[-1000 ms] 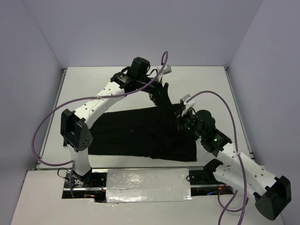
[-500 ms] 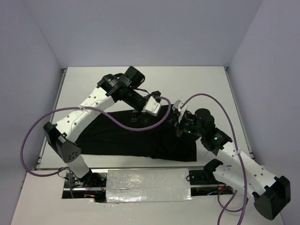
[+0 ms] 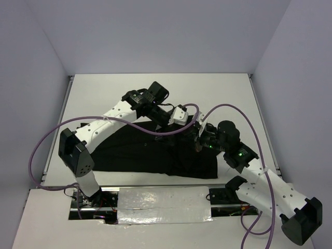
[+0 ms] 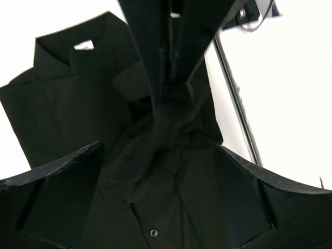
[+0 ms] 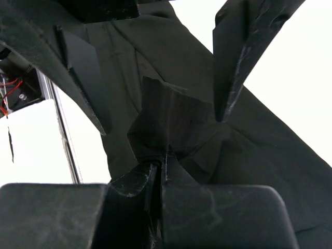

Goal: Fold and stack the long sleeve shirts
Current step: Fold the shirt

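Top external view: the black long sleeve shirt (image 3: 140, 150) is seen laid flat across the near half of the white desk (image 3: 228, 93), with its right part bunched where a pinch of fabric is raised. That pinch is clamped by the right gripper (image 3: 198, 139). In the right wrist view a peaked fold of cloth is seen caught between its tightly closed jaws. In the left wrist view a small white neck label (image 4: 83, 45) is seen at the collar, and a button (image 4: 153, 233) lower on the front.

The left gripper (image 3: 176, 135) is held spread wide just over the same raised fold, with one finger on each side; no contact with the cloth can be made out. The left arm is extended from its base up and across the shirt, bent at the elbow, with the wrist angled down to the right. The right arm is reached in from the near right corner, and the two grippers are set nose to nose.
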You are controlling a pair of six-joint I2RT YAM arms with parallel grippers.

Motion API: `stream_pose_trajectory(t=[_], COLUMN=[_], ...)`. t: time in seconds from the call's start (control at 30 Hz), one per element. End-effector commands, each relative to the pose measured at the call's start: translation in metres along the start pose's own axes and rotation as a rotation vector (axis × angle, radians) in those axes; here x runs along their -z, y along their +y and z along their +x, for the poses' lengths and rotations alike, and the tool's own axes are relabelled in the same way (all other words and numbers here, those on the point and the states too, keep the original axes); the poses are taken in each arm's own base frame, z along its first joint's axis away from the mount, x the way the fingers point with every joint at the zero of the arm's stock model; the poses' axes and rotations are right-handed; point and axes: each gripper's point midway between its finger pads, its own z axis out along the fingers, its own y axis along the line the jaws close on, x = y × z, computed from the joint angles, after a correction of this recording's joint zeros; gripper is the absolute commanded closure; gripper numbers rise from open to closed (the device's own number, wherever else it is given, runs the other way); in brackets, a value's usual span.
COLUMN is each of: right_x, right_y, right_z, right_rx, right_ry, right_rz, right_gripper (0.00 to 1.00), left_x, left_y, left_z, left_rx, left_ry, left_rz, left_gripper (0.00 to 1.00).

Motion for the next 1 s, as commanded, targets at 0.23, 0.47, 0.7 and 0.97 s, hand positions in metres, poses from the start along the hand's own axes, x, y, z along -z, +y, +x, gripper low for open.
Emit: stream_pose_trajectory(t=[0.23,0.47,0.7,0.97], right_x=[0.004,0.009,0.041,0.061], right_y=[0.002,-0.014,-0.030,-0.053], right_z=[-0.030,-0.029,-0.044,-0.057], right_rx=[0.044,0.009,-0.019,-0.107], right_ry=[-0.093,-0.073,-0.122,-0.161], right_rz=[-0.004,0.101,0.256,0.396], right_gripper=[1.00,0.48,0.13,0.43], left_x=[-0.011,0.001,0.050,0.054], left_y=[-0.006,-0.009,-0.025,-0.076], left_z=[-0.016,-0.020,-0.031,-0.040], left_rx=[0.048,0.062,-0.170,-0.386], left_ry=[-0.067,-0.017,0.169,0.271], left_rz=[0.079,0.088,0.033,0.039], left_gripper=[0.49,1.00,1.00,1.00])
